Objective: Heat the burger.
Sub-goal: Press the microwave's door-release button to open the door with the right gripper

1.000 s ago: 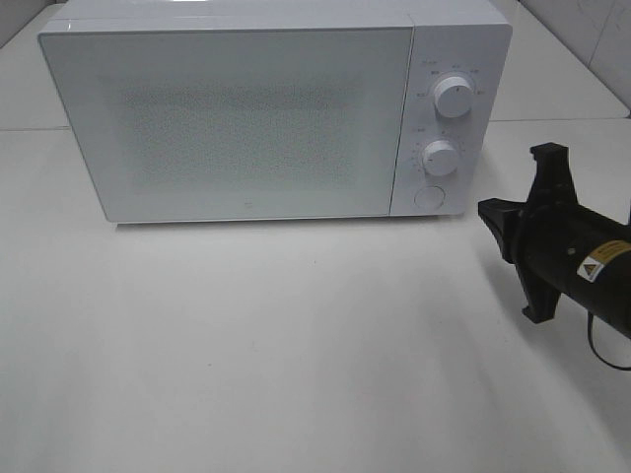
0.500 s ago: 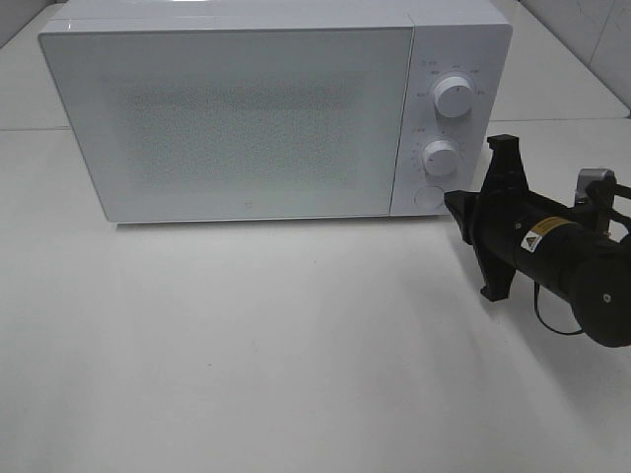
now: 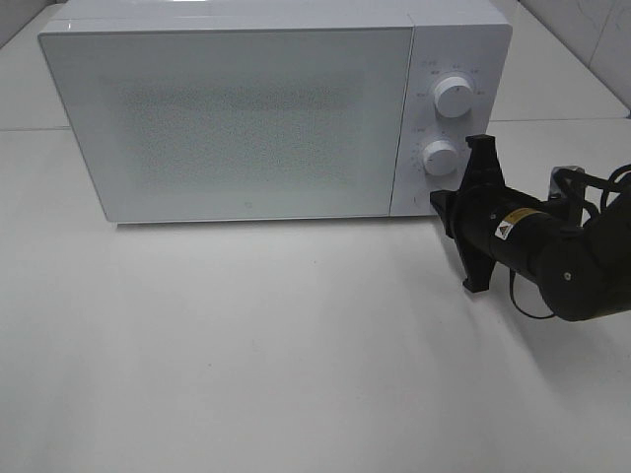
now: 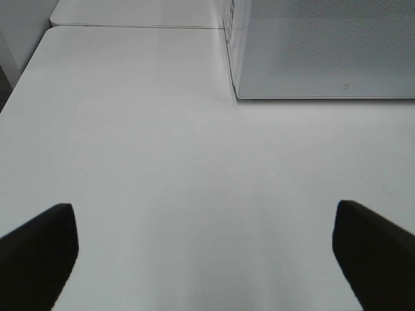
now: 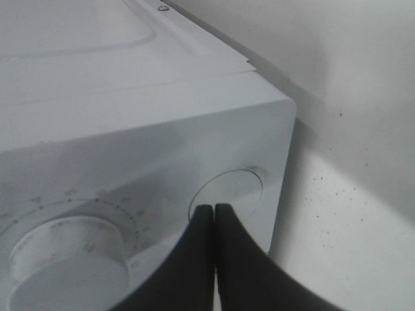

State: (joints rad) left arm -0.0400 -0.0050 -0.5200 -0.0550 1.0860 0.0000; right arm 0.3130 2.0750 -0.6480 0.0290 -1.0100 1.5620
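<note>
The microwave point(image 3: 246, 108) is standing at the 12 o'clock end of the counter point(image 3: 246, 345) with its frosted door point(image 3: 237, 118) shut. The burger is not showing in any view. It may be sitting behind that door, but the speckled glass is hiding whatever is inside, so I cannot tell.

The right gripper point(image 5: 214, 214) is reaching in from 3 o'clock toward the control panel. Its 2 fingers are pressed flat together, gripping nothing, and so are forming 1 narrow point. That makes sense for poking rather than grasping. The point is aiming at the round button point(image 5: 233, 191) at the panel's 6 o'clock end, below the 2 dials point(image 3: 441, 158). It is resting on the button's rim or just off it.

This button is probably the door release, so the step in hand looks like opening the microwave, and heating is not yet under way.

The left gripper point(image 4: 207, 253) is hovering over bare counter on the microwave's 9 o'clock side. Its fingers are spread wide and are carrying nothing. It is likely waiting clear of the door's swing.
</note>
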